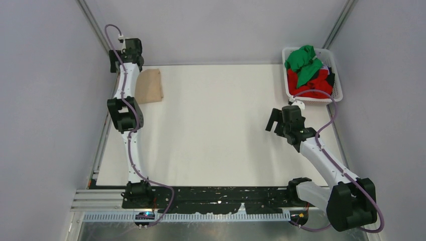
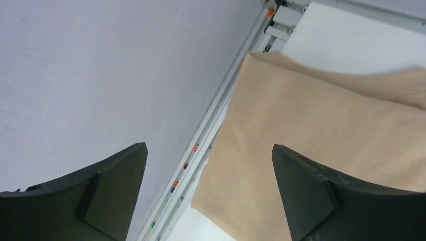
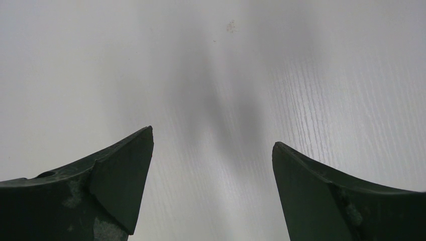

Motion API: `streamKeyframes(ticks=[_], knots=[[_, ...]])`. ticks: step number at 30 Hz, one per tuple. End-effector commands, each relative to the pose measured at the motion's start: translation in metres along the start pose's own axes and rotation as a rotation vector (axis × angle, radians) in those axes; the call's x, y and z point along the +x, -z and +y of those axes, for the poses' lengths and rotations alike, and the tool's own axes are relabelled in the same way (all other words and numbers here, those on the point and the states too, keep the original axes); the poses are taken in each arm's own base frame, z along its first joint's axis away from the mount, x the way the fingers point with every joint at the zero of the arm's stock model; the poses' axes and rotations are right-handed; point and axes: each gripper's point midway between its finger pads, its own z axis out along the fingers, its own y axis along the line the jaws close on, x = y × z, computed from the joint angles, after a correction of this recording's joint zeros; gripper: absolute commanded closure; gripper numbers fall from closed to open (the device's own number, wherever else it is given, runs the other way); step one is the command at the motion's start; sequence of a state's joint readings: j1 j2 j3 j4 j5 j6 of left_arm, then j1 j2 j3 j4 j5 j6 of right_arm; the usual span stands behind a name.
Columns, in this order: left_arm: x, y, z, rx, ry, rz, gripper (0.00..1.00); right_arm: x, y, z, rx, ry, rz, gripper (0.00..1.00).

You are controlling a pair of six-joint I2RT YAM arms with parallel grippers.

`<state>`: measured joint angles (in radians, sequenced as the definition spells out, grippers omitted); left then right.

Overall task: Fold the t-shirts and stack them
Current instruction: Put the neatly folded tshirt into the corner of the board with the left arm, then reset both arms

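Left gripper (image 2: pixel 209 146) is spread wide and empty, right above the left edge of the folded beige t-shirt (image 2: pixel 311 125) in the far-left corner, while the right gripper (image 3: pixel 212 138) gapes over the bare table (image 3: pixel 321 75), with the green t-shirt (image 1: pixel 301 60) and red t-shirt (image 1: pixel 311 84) heaped in the white basket (image 1: pixel 335 75) just beyond.

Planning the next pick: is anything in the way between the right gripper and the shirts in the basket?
Nothing lies on the table between them. The open right gripper hangs near the basket; only its near wall intervenes, with the green t-shirt and red t-shirt heaped inside. The arm's cable loops over that wall.
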<state>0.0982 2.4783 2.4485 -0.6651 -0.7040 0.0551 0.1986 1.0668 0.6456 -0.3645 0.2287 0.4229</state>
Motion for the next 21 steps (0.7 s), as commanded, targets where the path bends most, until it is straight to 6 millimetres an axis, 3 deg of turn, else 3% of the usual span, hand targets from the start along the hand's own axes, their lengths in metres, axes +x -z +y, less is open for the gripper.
streamKeyframes(ticks=[1, 2, 6, 10, 12, 13, 15, 18, 21], knots=[[-0.064, 0.034, 0.038, -0.052, 0.091, -0.164, 0.00, -0.023, 0.004, 0.010, -0.030, -0.042, -0.056, 0.05], [-0.064, 0.039, 0.037, -0.033, 0.106, -0.161, 0.00, -0.024, 0.004, 0.012, -0.038, -0.047, -0.062, 0.05], [-0.080, 0.094, 0.038, 0.162, 0.265, -0.188, 0.00, -0.024, 0.003, 0.019, -0.079, -0.054, -0.072, 0.05], [-0.086, 0.170, 0.017, 0.476, 0.396, -0.208, 0.01, -0.022, 0.002, 0.024, -0.125, -0.044, -0.093, 0.05], [-0.079, 0.211, 0.005, 0.599, 0.422, -0.220, 0.00, -0.027, 0.004, 0.023, -0.129, -0.037, -0.126, 0.05], [-0.069, 0.235, -0.006, 0.648, 0.420, -0.224, 0.00, -0.030, 0.006, 0.022, -0.131, -0.037, -0.148, 0.04], [-0.026, 0.261, -0.025, 0.705, 0.391, -0.202, 0.00, -0.037, 0.011, 0.020, -0.128, -0.035, -0.190, 0.05], [0.028, 0.309, -0.036, 0.807, 0.383, -0.238, 0.00, -0.046, 0.021, 0.014, -0.118, -0.047, -0.255, 0.05], [0.102, 0.325, -0.052, 0.876, 0.387, -0.166, 0.00, -0.042, 0.026, 0.006, -0.103, -0.053, -0.285, 0.05]])
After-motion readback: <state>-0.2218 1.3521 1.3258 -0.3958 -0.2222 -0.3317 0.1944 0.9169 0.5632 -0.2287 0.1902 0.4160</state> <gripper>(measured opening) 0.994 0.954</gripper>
